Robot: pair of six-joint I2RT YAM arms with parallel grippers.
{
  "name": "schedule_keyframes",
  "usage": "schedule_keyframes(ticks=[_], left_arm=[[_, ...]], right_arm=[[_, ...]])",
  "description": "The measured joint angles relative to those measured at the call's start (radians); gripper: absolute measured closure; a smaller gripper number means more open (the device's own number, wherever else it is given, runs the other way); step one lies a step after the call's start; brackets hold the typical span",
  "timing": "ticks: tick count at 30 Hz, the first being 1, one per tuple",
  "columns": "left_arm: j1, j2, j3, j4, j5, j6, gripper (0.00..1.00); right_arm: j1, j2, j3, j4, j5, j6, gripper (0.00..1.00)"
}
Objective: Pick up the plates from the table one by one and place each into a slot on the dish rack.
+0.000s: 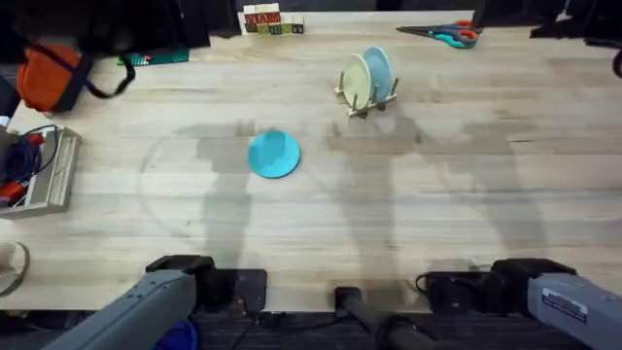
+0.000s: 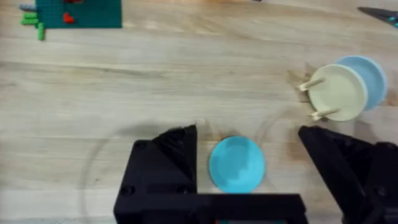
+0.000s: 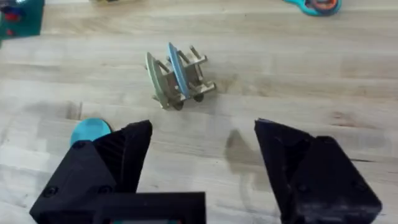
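Your bright cyan plate lies flat on the table, well ahead of your left gripper, which is wide open and empty. Your right gripper is also spread and empty, far from the dish rack holding the cream plate and pale blue plate upright.

Three small round plastic plates counted, one bright cyan-blue, one pale blue, one cream-yellow, one light-wood pegged dish rack, one pair of scissors
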Motion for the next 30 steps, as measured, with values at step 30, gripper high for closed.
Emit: schedule_keyframes(ticks=[30], left_arm=[[0.25, 0.113, 0.038, -0.15, 0.487, 0.047, 0.008]], right_arm=[[0.0, -0.002, 0.007, -0.004, 0.0, -0.031, 0.007]])
